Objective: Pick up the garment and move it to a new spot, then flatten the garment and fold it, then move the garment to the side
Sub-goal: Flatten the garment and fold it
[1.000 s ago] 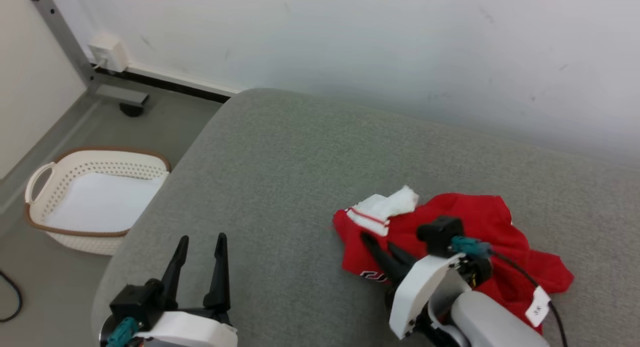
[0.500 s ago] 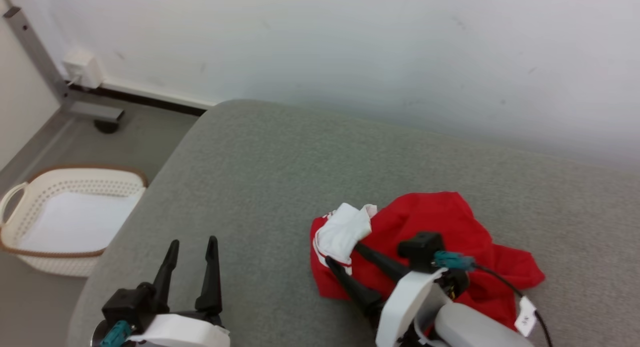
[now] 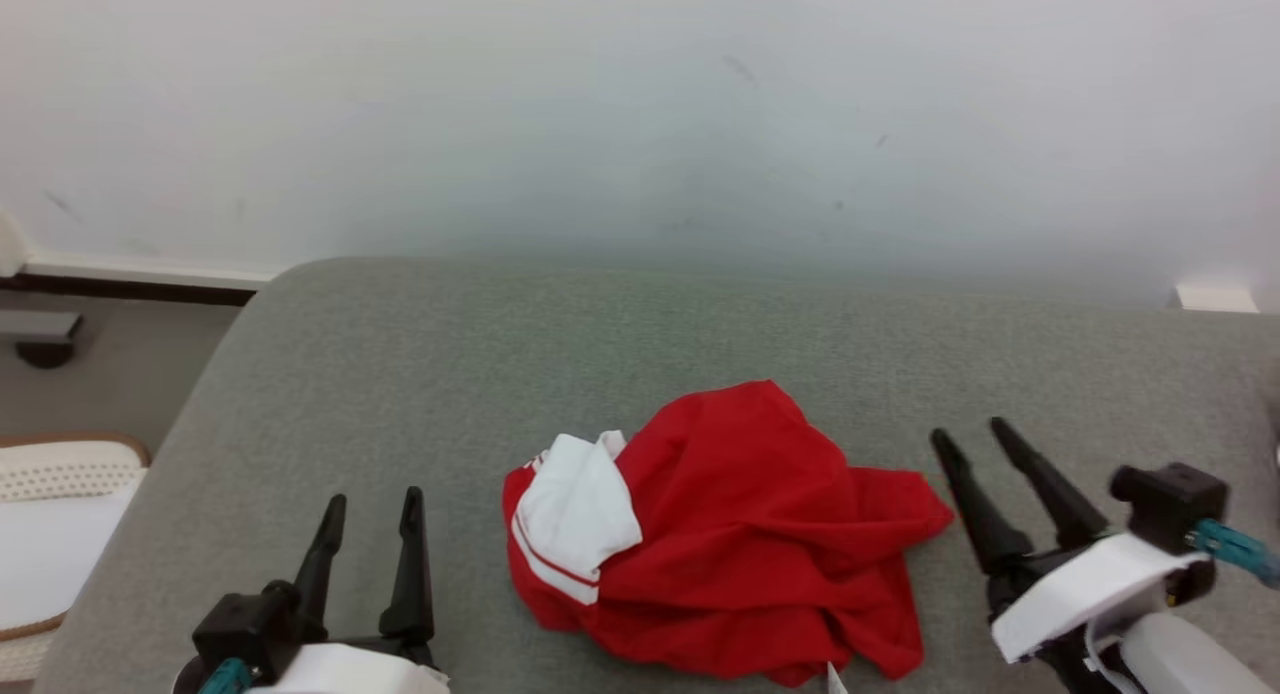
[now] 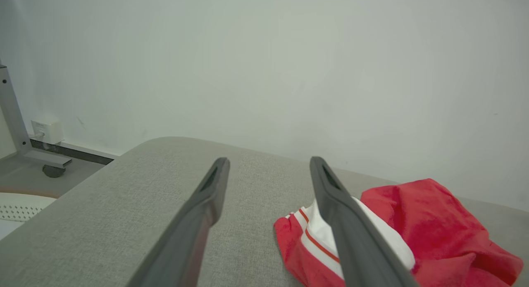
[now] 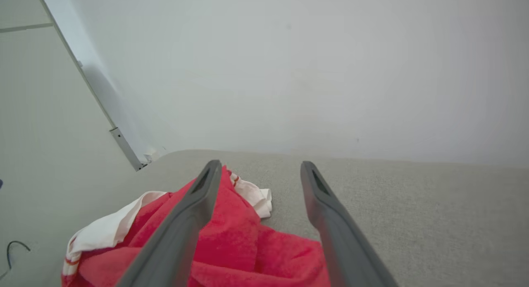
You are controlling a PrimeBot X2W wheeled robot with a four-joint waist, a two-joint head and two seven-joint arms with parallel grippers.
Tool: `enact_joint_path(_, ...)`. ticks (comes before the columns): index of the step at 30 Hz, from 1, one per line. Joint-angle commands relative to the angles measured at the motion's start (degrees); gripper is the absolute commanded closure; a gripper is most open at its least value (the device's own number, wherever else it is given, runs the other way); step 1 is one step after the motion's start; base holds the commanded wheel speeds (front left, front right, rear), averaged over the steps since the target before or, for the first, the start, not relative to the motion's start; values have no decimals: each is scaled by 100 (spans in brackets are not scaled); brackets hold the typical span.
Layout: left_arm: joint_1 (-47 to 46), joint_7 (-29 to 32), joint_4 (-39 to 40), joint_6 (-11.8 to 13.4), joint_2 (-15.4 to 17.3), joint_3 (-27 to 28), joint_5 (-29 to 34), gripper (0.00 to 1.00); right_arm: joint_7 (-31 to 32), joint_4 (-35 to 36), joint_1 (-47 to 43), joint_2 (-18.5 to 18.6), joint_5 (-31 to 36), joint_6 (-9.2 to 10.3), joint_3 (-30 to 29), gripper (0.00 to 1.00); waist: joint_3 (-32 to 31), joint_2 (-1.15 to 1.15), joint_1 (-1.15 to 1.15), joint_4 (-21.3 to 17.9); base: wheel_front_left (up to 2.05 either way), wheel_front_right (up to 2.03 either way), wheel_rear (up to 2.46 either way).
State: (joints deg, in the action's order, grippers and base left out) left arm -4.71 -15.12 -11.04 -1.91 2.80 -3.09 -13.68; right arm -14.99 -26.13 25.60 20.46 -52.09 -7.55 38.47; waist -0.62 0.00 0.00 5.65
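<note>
Setting: grey upholstered surface (image 3: 450, 374) against a plain white wall (image 3: 640, 104).
Right gripper (image 3: 968, 431): fingers spread wide, nothing between them, just beside the garment's right edge and clear of the cloth.
Left gripper (image 3: 372, 501): fingers likewise apart and empty, near the surface's front edge.
Garment (image 3: 740, 514): red with white, red-striped trim, heaped in a crumple between both grippers.
Floor, far left: white perforated basket (image 3: 60, 469).

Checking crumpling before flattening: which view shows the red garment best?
The head view: nearly the whole red garment lies bunched on the grey cushion, unobstructed. In the left wrist view the left gripper's finger crosses the garment and the frame cuts it off; the right wrist view likewise shows part behind the right gripper's finger.
</note>
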Motion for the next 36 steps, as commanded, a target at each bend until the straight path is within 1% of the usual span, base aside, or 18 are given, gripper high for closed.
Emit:
enact_joint_path(1,45,-1,9,-1,20,22,97,0,-12,103,-210,-7,139,13,-243,0,20,0,0,-119,0,0,0)
enact_joint_path(2,38,-1,6,-21,20,21,130,0,-9,315,-568,-88,386,13,-708,0,33,0,0,-198,0,0,0)
enact_joint_path(6,9,-1,-24,-56,21,43,139,0,-9,629,-1042,-301,823,13,-1291,0,42,0,0,-319,0,0,0)
enact_joint_path(11,-72,-1,-78,-101,20,32,217,0,-10,839,-1338,-494,1125,13,-1590,0,17,0,0,-377,0,0,0)
enact_joint_path(14,-125,-1,-104,-148,20,20,262,0,-6,925,-1429,-542,1251,13,-1724,0,19,0,0,-390,0,0,0)
enact_joint_path(20,-526,53,-450,-296,20,-236,237,0,-7,1025,-1582,-606,1579,13,-2115,0,85,0,0,-409,0,0,0)
enact_joint_path(24,-959,521,-698,-374,20,-504,131,0,15,1078,-1611,-700,1721,13,-2257,0,204,0,0,-522,0,0,0)
enact_joint_path(27,-1233,1042,-929,-395,25,-649,71,0,34,1088,-1608,-784,1802,13,-2328,0,270,0,0,-654,0,0,0)
enact_joint_path(31,-1586,1745,-1217,-282,103,-682,112,0,51,1082,-1548,-903,1858,13,-2356,0,369,0,0,-906,0,0,0)
enact_joint_path(33,-1773,1990,-1282,-193,171,-648,154,0,48,1063,-1529,-942,1881,12,-2374,0,410,0,0,-1036,0,0,0)
enact_joint_path(36,-1887,2481,-1509,-95,256,-603,107,0,47,1028,-1521,-997,1875,12,-2387,0,440,0,0,-1197,0,0,0)
